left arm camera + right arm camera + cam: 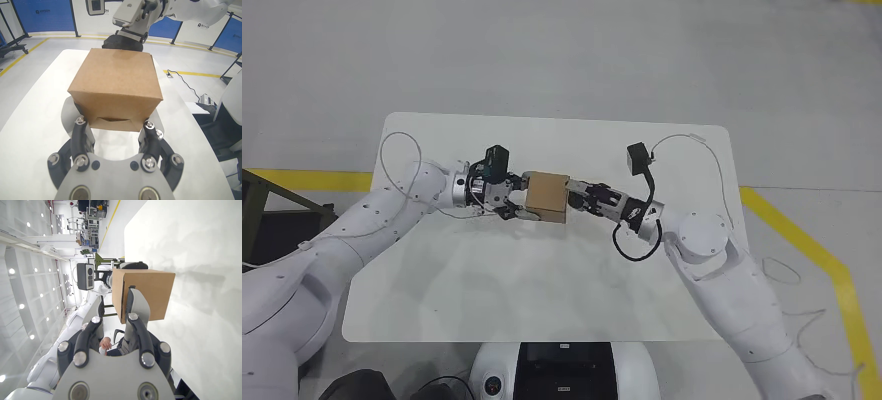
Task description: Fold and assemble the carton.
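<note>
A closed brown carton hangs between my two grippers over the middle of the white table, a little above its surface. My left gripper holds one end. In the left wrist view its fingers clasp both sides of the carton, whose tucked flap faces the camera. My right gripper only has one finger against the opposite end. In the right wrist view one finger lies flat on a side of the carton, and the other is in plain view beside the carton. From the left wrist, the right gripper shows beyond the carton.
A thin white cable loops over the table's back right corner. Bare tabletop lies in front of and behind the carton. The table's rounded edges are near on both sides, with grey floor and yellow floor lines beyond.
</note>
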Action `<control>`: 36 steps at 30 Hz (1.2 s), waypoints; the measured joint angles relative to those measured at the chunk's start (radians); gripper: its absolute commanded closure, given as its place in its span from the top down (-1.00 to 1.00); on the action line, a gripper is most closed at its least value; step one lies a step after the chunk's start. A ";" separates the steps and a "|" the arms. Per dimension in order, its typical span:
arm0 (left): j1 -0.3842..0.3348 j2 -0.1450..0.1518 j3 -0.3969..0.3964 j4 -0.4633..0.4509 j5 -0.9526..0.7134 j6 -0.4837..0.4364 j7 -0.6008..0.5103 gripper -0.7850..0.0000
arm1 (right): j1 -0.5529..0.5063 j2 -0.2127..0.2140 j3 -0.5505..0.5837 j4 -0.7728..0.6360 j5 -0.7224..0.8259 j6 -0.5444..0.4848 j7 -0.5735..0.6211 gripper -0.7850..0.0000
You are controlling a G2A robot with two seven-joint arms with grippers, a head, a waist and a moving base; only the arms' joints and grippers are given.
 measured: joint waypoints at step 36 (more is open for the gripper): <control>0.049 -0.004 -0.126 0.117 0.152 0.041 -0.091 1.00 | -0.104 0.021 0.162 -0.062 0.048 -0.072 -0.075 1.00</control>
